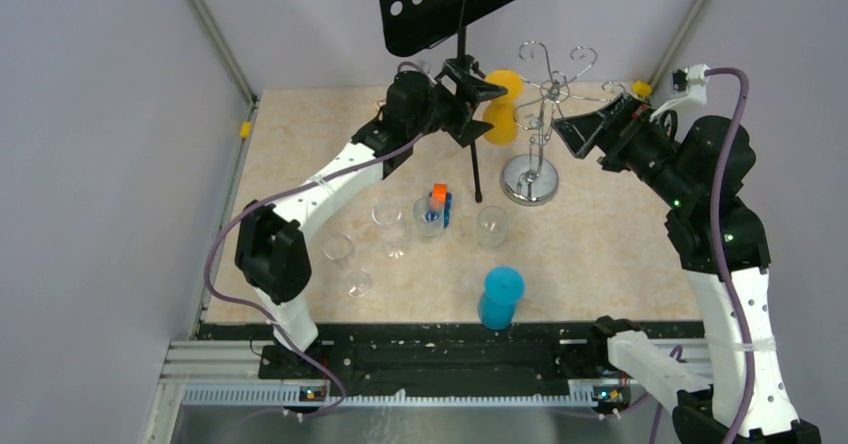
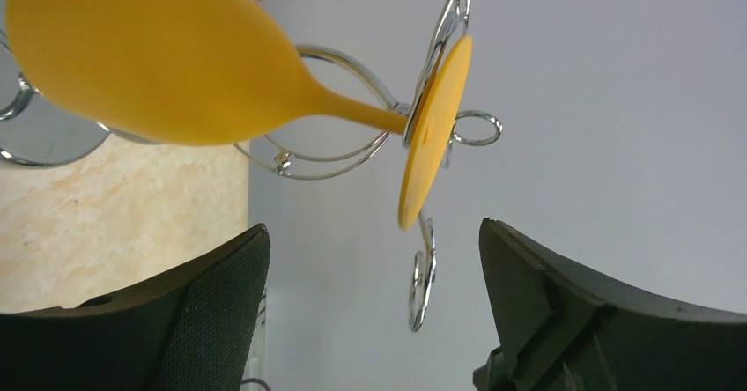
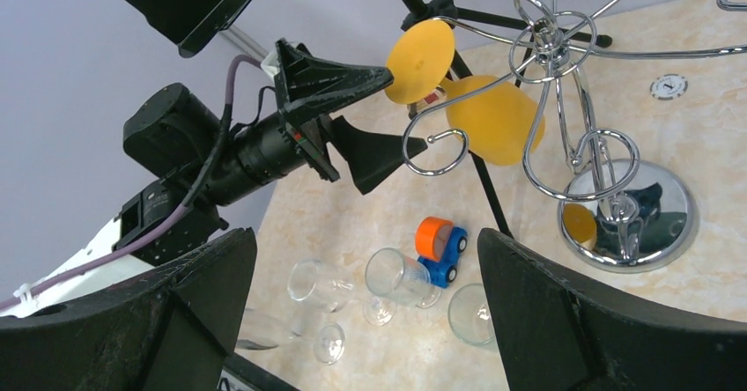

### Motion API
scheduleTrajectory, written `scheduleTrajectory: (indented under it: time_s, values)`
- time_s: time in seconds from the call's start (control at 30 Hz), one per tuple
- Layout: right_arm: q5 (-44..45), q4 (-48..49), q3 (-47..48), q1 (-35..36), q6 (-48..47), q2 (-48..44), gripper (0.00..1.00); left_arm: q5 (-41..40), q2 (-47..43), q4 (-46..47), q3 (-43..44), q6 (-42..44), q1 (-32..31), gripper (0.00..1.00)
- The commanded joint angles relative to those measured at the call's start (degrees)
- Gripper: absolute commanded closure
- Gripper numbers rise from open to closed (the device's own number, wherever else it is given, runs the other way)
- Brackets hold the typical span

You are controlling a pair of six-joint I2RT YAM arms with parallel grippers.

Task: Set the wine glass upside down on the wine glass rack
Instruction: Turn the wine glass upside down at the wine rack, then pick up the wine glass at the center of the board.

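No legible words, brands or numbers in any view. Only a small round disc (image 3: 669, 85) lying on the bench (image 3: 713, 118), pale with a dark mark at its middle, too small and blurred to read as a character.

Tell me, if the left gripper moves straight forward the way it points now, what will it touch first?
Probably the foot of the yellow wine glass, hanging on the wine glass rack ahead of the open left gripper. Depth is unclear; the rack wire may come first.
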Motion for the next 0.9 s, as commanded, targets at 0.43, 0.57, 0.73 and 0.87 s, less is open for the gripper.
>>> scheduleTrajectory:
  time_s: [0.43, 0.57, 0.73, 0.87]
  values:
    - [-0.9, 2.0, -1.5, -0.6, 0.4, -0.6, 0.01, -2.9, -16.4, -20.8, -8.0, 26.7, -0.2, 0.09]
    - [-1.8, 2.3, -1.9, -0.6, 0.7, -0.4, 0.01, -5.1, -18.8, -28.5, -8.3, 34.4, -0.2, 0.09]
    - [-1.1, 2.0, -2.2, -0.6, 0.8, -0.5, 0.01, -9.2, -20.4, -36.8, -8.0, 41.8, -0.1, 0.09]
    - [-0.5, 1.7, -2.8, -0.6, 0.8, -1.6, 0.01, -11.8, -20.4, -43.2, -5.8, 49.2, -0.1, 0.09]
